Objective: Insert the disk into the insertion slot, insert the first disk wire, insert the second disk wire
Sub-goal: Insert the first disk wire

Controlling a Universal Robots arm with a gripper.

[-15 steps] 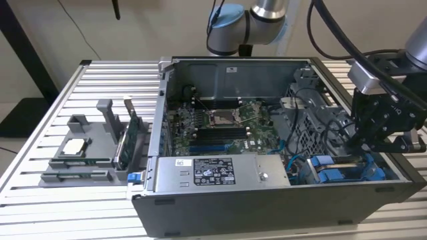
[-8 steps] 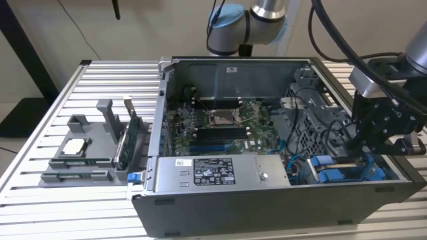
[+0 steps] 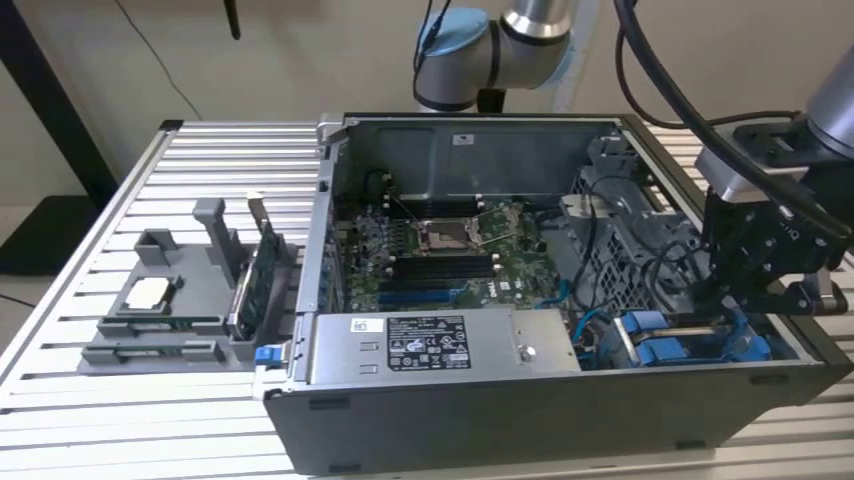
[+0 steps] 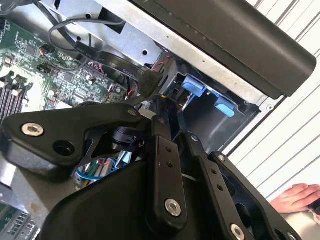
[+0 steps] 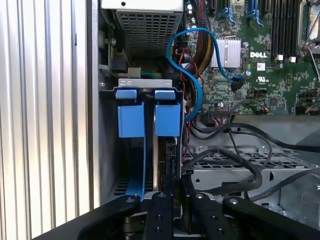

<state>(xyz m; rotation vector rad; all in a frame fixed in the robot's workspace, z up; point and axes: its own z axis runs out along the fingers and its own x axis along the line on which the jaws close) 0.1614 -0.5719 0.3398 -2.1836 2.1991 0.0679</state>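
- The disk (image 5: 167, 155) stands on edge inside the insertion slot (image 5: 131, 125), seen in the first wrist view as a dark slab running between the bright blue plastic parts.
- In the exterior view the insertion slot (image 3: 681, 350) sits in the open computer case (image 3: 534, 420), in its near corner on the exterior view's right, just beside the silver power-supply box (image 3: 447, 343).
- The pincer (image 5: 172, 192) is right over the disk's edge, its black links drawn in narrow on either side of it. I cannot tell whether it is clenched on anything or released.
- In the exterior view the pincer (image 3: 721, 300) hangs low over the slot, the arm above it rising out of the frame.
- In the second wrist view the pincer (image 4: 160, 102) points into the bay, and a flat black cable ends in a dark piece close to its tip. Whether they touch I cannot tell.
- A blue cable (image 5: 192, 75) loops from the motherboard (image 5: 260, 50) down beside the slot, and black cables (image 5: 235, 165) lie across the grey metal cage next to it.
- The case stands on a slatted metal desk (image 3: 80, 400), with a grey holder (image 3: 160, 320) of loose parts on the exterior view's left.
- A person's hand (image 4: 297, 197) rests on the desk outside the case.
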